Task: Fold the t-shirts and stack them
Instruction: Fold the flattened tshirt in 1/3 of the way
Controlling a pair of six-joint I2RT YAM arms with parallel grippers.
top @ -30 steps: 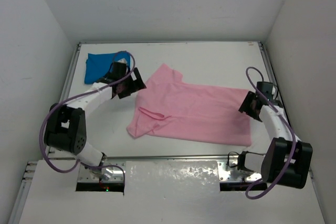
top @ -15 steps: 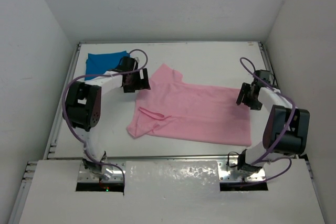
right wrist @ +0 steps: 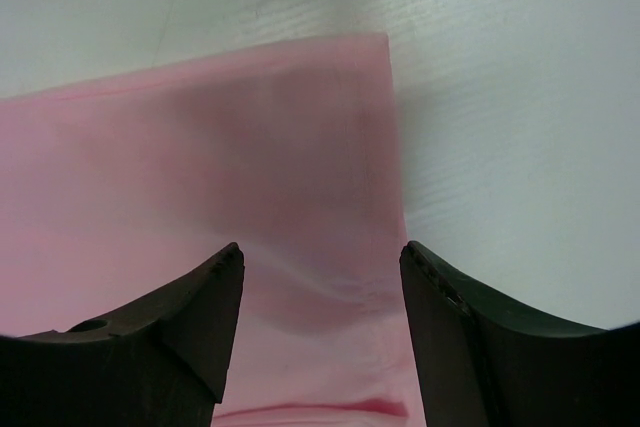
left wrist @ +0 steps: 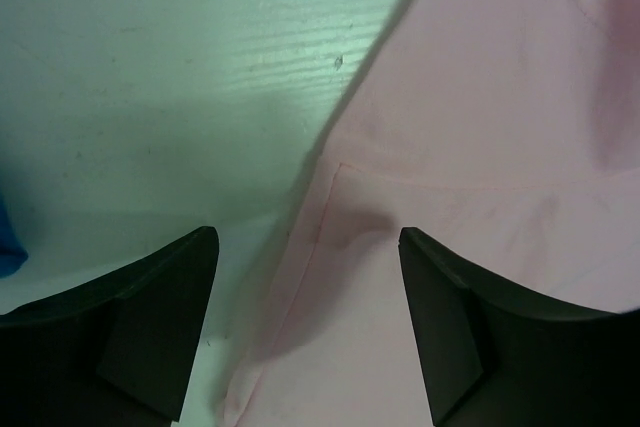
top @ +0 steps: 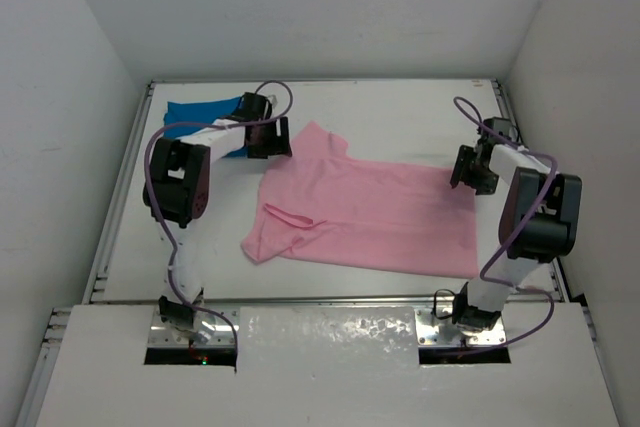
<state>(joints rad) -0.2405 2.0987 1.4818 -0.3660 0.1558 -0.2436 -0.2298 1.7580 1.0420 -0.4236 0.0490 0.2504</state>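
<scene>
The light pink t-shirt (top: 365, 212) lies spread flat across the middle of the table, with one sleeve folded over at its near left. The bright blue t-shirt (top: 190, 114) lies folded at the far left, partly hidden by my left arm. My left gripper (top: 272, 140) is open and low over the pink shirt's far left sleeve edge. In the left wrist view its jaws (left wrist: 308, 327) straddle the hem of the pink cloth (left wrist: 480, 147). My right gripper (top: 466, 171) is open over the shirt's far right corner. In the right wrist view its jaws (right wrist: 322, 337) bracket that corner of the pink cloth (right wrist: 200, 167).
The white table (top: 400, 112) has raised rails on its left, right and far sides, with white walls beyond. Purple cables loop above both arms. A sliver of the blue shirt (left wrist: 8, 247) shows at the left edge of the left wrist view.
Both arms have stretched farther back. My left gripper moved from beside the blue shirt to the pink sleeve edge. My right gripper moved up along the shirt's right edge to its far corner.
</scene>
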